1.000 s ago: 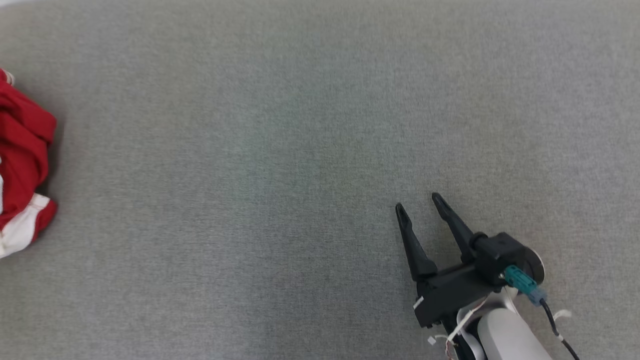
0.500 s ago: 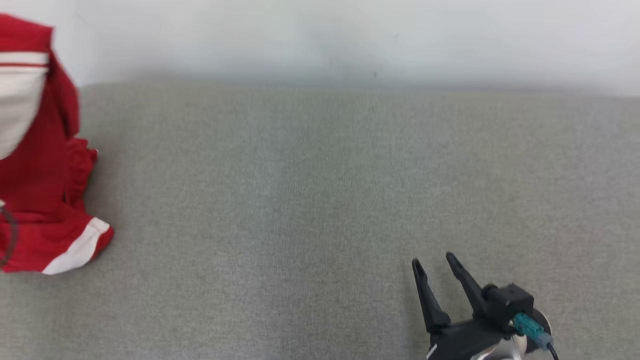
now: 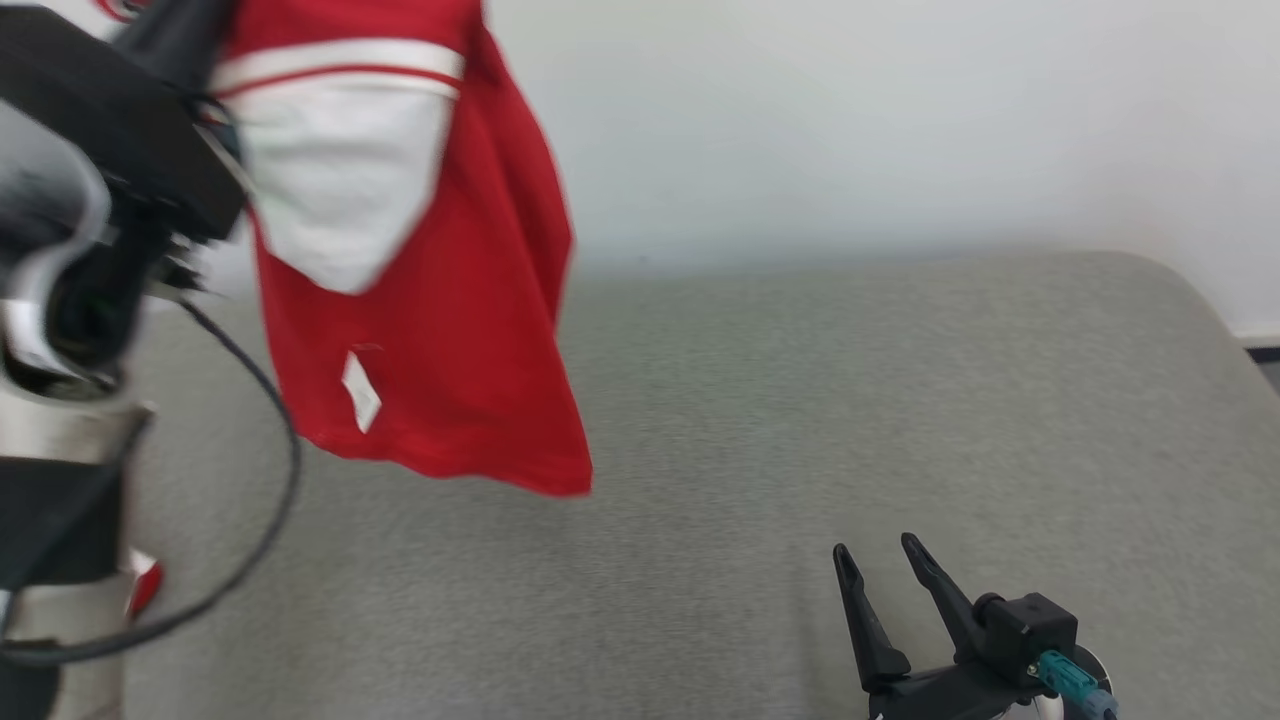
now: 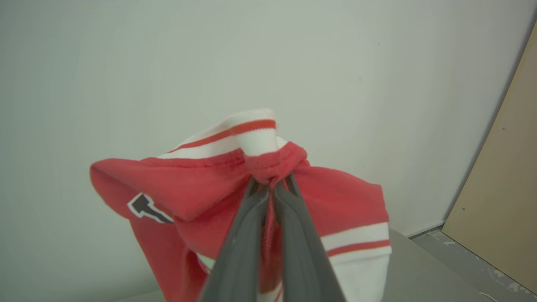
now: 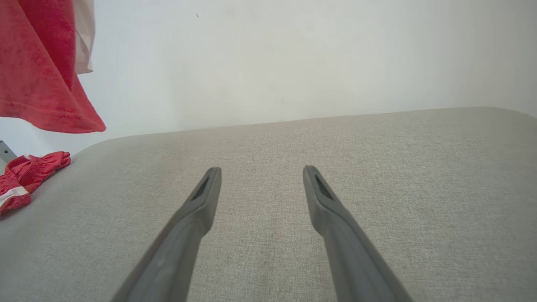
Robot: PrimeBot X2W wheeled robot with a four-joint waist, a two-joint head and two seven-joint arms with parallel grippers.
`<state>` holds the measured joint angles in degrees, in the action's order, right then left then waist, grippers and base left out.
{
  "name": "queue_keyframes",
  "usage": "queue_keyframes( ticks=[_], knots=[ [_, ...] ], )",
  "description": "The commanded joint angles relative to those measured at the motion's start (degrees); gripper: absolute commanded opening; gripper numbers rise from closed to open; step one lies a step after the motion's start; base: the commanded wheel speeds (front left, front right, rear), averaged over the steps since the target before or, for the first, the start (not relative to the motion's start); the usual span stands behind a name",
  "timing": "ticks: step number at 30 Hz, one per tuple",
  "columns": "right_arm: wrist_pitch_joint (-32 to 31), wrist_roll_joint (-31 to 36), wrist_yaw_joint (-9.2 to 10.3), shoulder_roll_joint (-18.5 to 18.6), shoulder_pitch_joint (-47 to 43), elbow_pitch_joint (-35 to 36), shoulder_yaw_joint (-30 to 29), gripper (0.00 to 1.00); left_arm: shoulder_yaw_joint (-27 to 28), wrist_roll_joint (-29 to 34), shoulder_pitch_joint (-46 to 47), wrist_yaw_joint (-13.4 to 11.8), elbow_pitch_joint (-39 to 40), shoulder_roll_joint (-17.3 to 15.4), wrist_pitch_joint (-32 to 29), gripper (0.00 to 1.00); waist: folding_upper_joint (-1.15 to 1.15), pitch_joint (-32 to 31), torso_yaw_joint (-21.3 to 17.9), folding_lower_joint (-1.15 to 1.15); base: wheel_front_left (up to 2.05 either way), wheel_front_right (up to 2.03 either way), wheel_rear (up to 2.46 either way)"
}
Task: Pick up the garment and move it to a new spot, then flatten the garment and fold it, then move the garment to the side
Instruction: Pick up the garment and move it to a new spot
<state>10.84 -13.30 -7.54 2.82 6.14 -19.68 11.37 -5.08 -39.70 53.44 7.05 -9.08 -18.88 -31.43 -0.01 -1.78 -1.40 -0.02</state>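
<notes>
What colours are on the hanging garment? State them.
Red garment with white panels and white bands carrying a thin red stripe; clearest in the head view.

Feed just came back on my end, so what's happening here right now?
The left gripper is shut on a bunched fold of the red and white garment and holds it in the air, its hem hanging clear above the grey padded surface. The right gripper is open and empty, low over that surface. A second bit of red cloth lies on the surface off to the left. Nothing is flattened or folded yet.
</notes>
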Motion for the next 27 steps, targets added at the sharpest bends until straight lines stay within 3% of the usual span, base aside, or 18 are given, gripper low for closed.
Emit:
queue_keyframes(
  ticks=[1, 10, 16, 21, 22, 23, 27],
  knots=[
    [-0.40, 0.37, 0.10, 0.10, -0.37, 0.53, -0.06, 1.00, -1.48, -0.43, -2.20, 0.05, 1.03, 1.32, 0.00, 0.00, 0.01, 0.15, -7.58, 0.02, 0.00, 0.00, 0.00],
    [-1.93, 2.60, 0.10, 0.08, 0.13, 2.92, -1.09, 1.00, -9.53, 2.24, -11.35, 0.43, -3.13, 6.40, 7.62, 0.00, 0.01, 3.50, -16.59, 0.02, 0.00, 0.00, 0.00],
    [-2.09, 2.50, 0.10, 0.08, -0.05, 3.98, -1.93, 1.00, -14.32, 4.15, -15.77, 0.54, -11.37, 9.18, 12.21, 0.00, 0.01, 5.46, -19.73, 0.02, 0.00, 0.00, 0.00],
    [-1.95, 1.95, 0.10, 0.08, -0.93, 4.56, -2.54, 1.00, -18.73, 5.83, -17.85, 0.38, -19.81, 12.62, 16.51, 0.00, 0.01, 6.39, -19.78, 0.02, 0.00, 0.00, 0.00],
    [-1.93, 1.87, 0.10, 0.08, -1.13, 4.59, -2.85, 1.00, -19.66, 6.42, -18.00, 0.39, -21.16, 13.18, 17.61, 0.25, 0.01, 6.45, -19.36, 0.02, 0.00, 0.00, 0.00],
    [-2.01, 1.80, 0.10, 0.08, -1.18, 4.58, -2.85, 1.00, -20.11, 6.39, -18.25, 0.39, -22.52, 13.77, 18.69, 1.00, 0.01, 6.38, -19.01, 0.02, 0.00, 0.00, 0.00],
    [-2.32, 2.00, 0.10, 0.10, -1.31, 4.88, -3.46, 1.00, -21.45, 4.24, -19.00, 0.22, -25.69, 15.45, 22.72, 1.00, 0.01, 5.56, -16.57, 0.02, 0.00, 0.00, 0.00]
  ],
)
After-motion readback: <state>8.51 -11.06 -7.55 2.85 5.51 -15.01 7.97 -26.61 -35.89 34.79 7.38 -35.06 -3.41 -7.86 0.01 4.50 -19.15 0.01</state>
